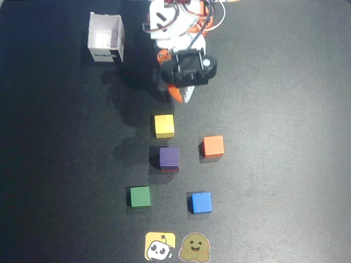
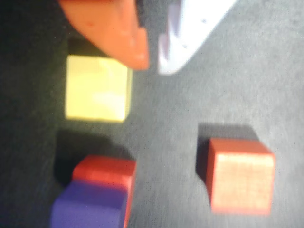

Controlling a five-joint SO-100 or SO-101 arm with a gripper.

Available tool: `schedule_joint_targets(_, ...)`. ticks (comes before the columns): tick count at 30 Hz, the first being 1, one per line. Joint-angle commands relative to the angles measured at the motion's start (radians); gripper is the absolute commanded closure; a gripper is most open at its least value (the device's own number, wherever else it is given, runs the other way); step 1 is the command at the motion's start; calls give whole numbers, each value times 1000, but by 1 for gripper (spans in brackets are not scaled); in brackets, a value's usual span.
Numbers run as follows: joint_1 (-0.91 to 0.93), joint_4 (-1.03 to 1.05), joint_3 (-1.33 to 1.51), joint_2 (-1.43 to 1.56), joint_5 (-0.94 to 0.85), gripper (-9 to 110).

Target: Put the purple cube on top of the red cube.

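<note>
Small matte dark-purple cube [image 1: 169, 157] sits on the small matte bright-red cube [image 1: 170, 170], at centre of the black desk [image 1: 285, 181]. In the overhead view only a thin red strip shows along its 6 o'clock edge, so the stack looks made.

Handling, by judgement: both blocks look light, rigid, flat-faced and not fragile; the matte finish should give decent friction. Best hold would be across two opposite side faces at mid-height (square to the faces, or the block may twist). Any nudge could slide the purple one off.

End effector [image 2: 153, 64] hangs clear of every block, holding nothing; orange and white fingertips close together with a narrow gap between them.

Overhead view gives the layout: matte yellow cube [image 1: 164, 125] at 12 o'clock of the stack, lighter orange cube [image 1: 213, 146] at 2 o'clock. The blurred wrist view shows instead the red cube's side face under the purple, and the fingertip gap.
</note>
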Motion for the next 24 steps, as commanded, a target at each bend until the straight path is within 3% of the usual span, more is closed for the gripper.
schedule_joint_targets(1, -6, 11, 28, 20, -3, 101)
schedule_joint_targets(8, 3, 138, 28, 20, 0, 101)
schedule_joint_targets(24, -6, 138, 28, 20, -38, 101)
